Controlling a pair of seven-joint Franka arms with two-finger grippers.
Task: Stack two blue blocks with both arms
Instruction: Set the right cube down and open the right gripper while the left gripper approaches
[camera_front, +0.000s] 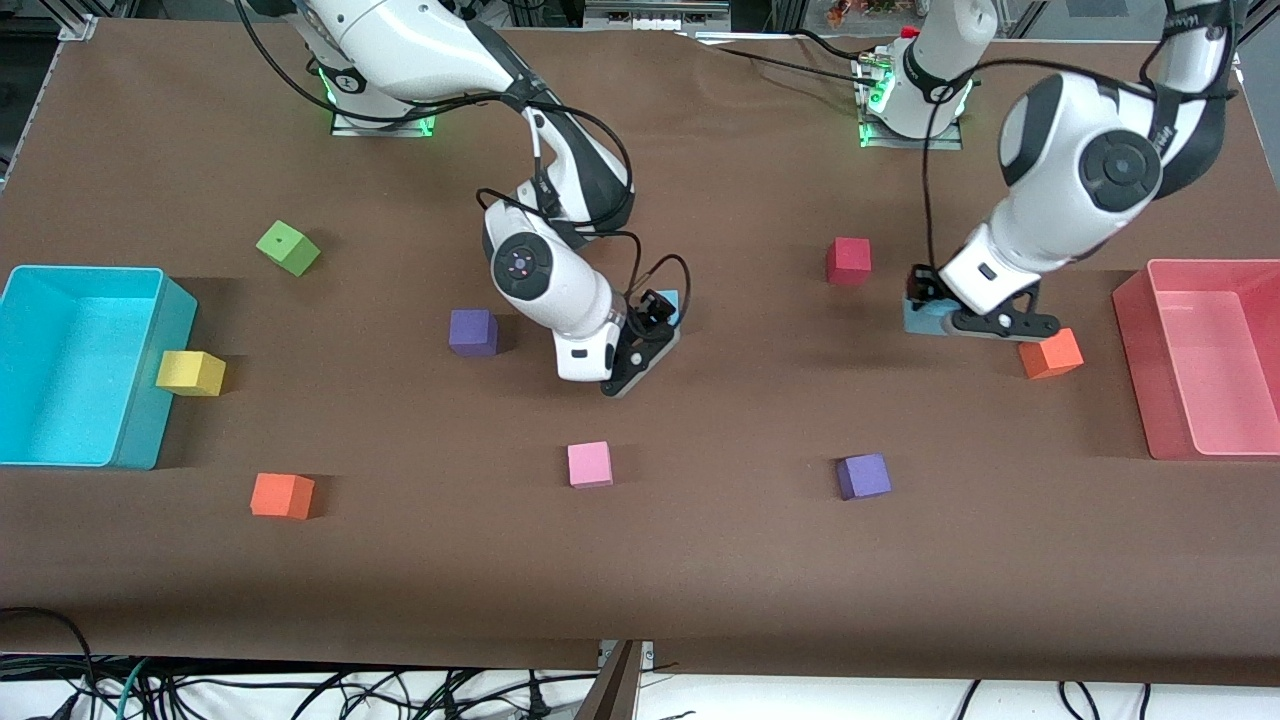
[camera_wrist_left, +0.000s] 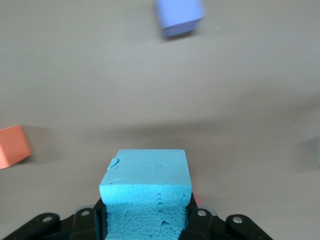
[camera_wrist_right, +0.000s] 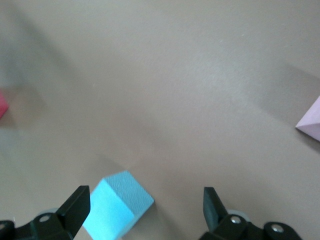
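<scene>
Pick-up stage: left pincer (camera_wrist_left: 145, 220) clamped on one blue block (camera_wrist_left: 146, 192) high above the surface near the orange cube (camera_front: 1050, 353); right pincer (camera_wrist_right: 145, 210) spread wide just above the second blue block (camera_wrist_right: 117, 204) at mid-surface. Next — move the right pincer away from that block, then carry one onto the other. Nearby: purple cube (camera_front: 473, 332), red cube (camera_front: 848, 261) — neither blocking.

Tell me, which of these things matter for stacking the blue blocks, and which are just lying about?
In the job: blue block gripped by the left gripper; second blue block on the table below the open right gripper.

Lying about: purple, orange, red, pink, yellow, green cubes; cyan bin; pink bin.
</scene>
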